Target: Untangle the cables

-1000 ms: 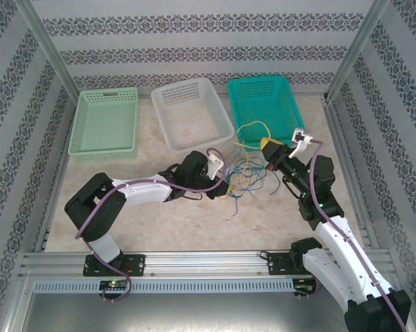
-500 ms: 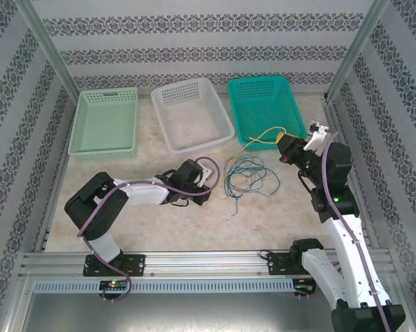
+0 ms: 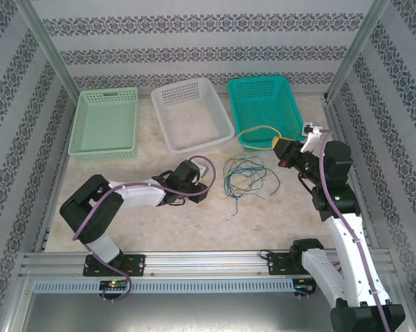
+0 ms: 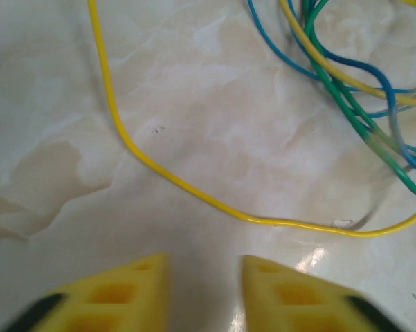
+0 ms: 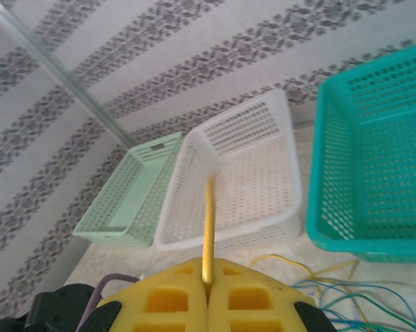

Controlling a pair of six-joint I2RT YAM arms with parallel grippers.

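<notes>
The cables [image 3: 242, 176] lie as a loose tangle of blue, green and yellow strands on the table between the arms. My right gripper [image 3: 281, 148] hangs above the table beside the teal basket, shut on a yellow cable [image 3: 257, 128] that loops over the basket's front rim. In the right wrist view the yellow cable [image 5: 208, 207] sticks straight up from my shut right gripper [image 5: 208, 278]. My left gripper [image 3: 206, 170] rests low, left of the tangle. In the left wrist view the left gripper [image 4: 204, 280] is open and holds nothing. A yellow strand [image 4: 194, 194] crosses ahead of it, with blue and green loops [image 4: 360, 104] beyond.
Three baskets stand along the back: a light green basket [image 3: 104, 124] on the left, a white basket [image 3: 194, 114] in the middle and a teal basket [image 3: 263, 104] on the right. Metal frame rails border the table.
My right gripper has moved slightly to the right, still holding the yellow cable. My left gripper has drawn back to the left, away from the tangle.
</notes>
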